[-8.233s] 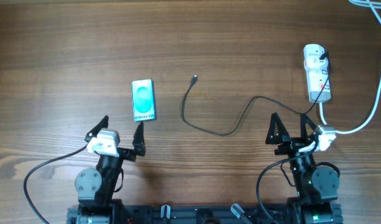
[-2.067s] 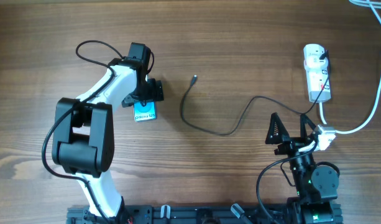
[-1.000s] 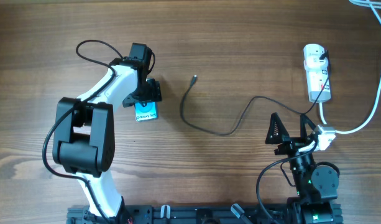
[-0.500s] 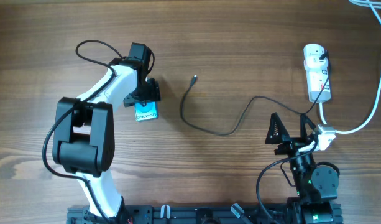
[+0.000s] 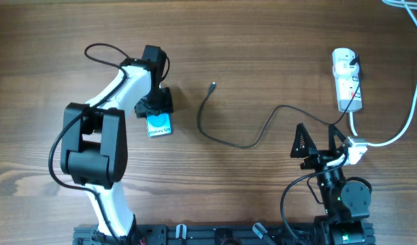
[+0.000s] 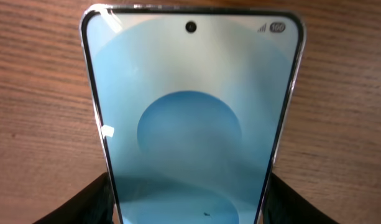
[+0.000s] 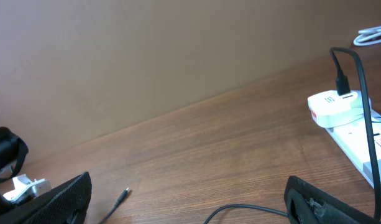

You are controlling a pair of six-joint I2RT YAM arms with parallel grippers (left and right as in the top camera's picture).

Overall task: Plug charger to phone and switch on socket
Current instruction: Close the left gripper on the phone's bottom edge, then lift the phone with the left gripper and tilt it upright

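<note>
Between the fingers of my left claw lies the phone, flat on the table, with its lit screen facing up at the wrist camera. My worry is that if the claw bites only the end beneath it, the phone may pivot or slide on the wood when lifted. Its port would then point away from the charger, whose connector tip lies apart, off to that claw's right. Squeezing off-square could also skate the slim frame out of the grip. The left claw stands about half open, a finger just beside each long edge; whether they press I cannot tell. My right claw is spread fully and holds nothing, with the socket well ahead of it, slightly to its right.
</note>
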